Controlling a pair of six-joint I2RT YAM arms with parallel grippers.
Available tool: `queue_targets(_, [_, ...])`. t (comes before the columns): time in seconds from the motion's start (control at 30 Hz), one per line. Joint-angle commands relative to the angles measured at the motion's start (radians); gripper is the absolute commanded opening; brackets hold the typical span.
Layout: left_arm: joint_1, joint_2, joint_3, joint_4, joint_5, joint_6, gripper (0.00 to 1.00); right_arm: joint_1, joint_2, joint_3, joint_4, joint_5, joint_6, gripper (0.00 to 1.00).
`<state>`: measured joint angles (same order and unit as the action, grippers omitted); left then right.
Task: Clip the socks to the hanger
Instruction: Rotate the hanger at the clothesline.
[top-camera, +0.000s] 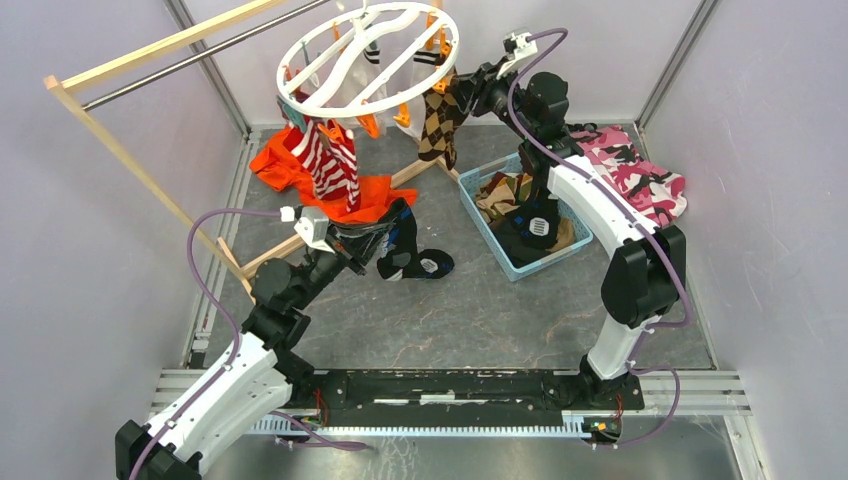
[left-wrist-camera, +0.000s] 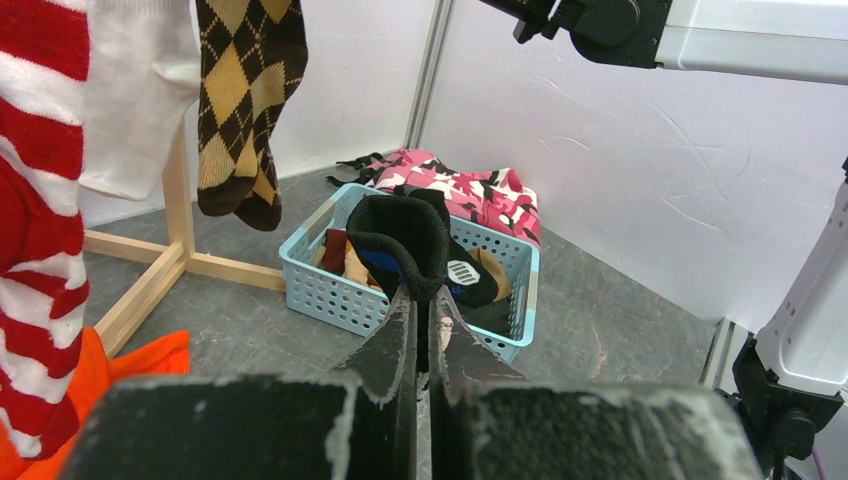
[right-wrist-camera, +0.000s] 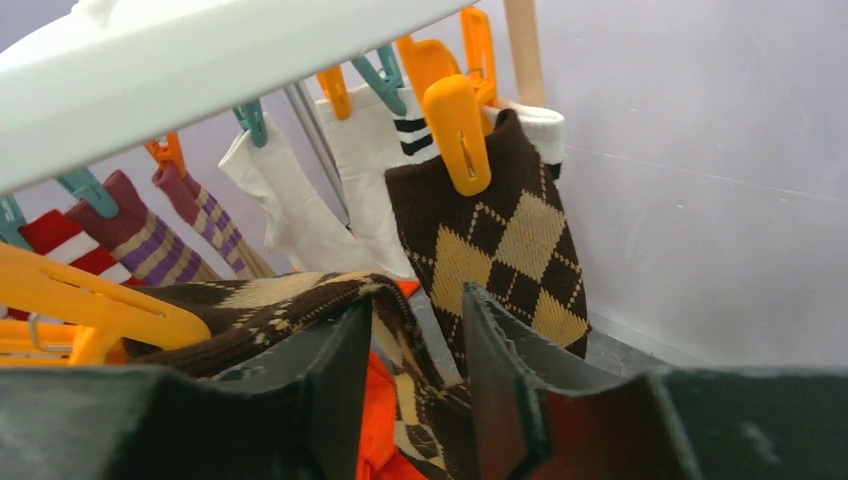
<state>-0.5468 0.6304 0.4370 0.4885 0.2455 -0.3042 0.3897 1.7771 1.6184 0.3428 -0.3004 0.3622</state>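
Top external: hanger (top-camera: 345, 108) at upper centre, ring roughly level. Brown argyle sock (top-camera: 440, 125) is clipped at its right rim, long axis vertical, toe down. Right gripper (top-camera: 462, 92) is just beside it, jaws spread. Left gripper (top-camera: 372, 240), centre-left, is pinched on black sock (top-camera: 405, 250), which trails toward lower right.

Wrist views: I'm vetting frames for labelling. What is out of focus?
Left wrist: the left pincer, closed on a black sock, is slightly soft; the blue basket is sharp. Right wrist: the right pincer blurs; the clipped argyle sock is crisp.
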Motion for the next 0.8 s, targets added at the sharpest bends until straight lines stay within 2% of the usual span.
queue_targets(0.0, [-0.002, -0.009, 0.041, 0.054, 0.000, 0.004, 0.02, -0.004, -0.059, -0.004, 0.072, -0.120, -0.046, 0.48])
queue_targets(0.23, [-0.002, -0.021, 0.057, 0.007, 0.001, 0.047, 0.02, -0.014, -0.105, -0.048, 0.106, -0.205, -0.087, 0.60])
queue_targets(0.6, [-0.002, -0.009, 0.110, -0.084, 0.025, 0.137, 0.02, -0.068, -0.215, -0.122, 0.078, -0.349, -0.175, 0.74])
queue_targets(0.77, [-0.003, -0.002, 0.135, -0.125, 0.039, 0.174, 0.02, -0.078, -0.257, -0.161, 0.047, -0.423, -0.230, 0.78])
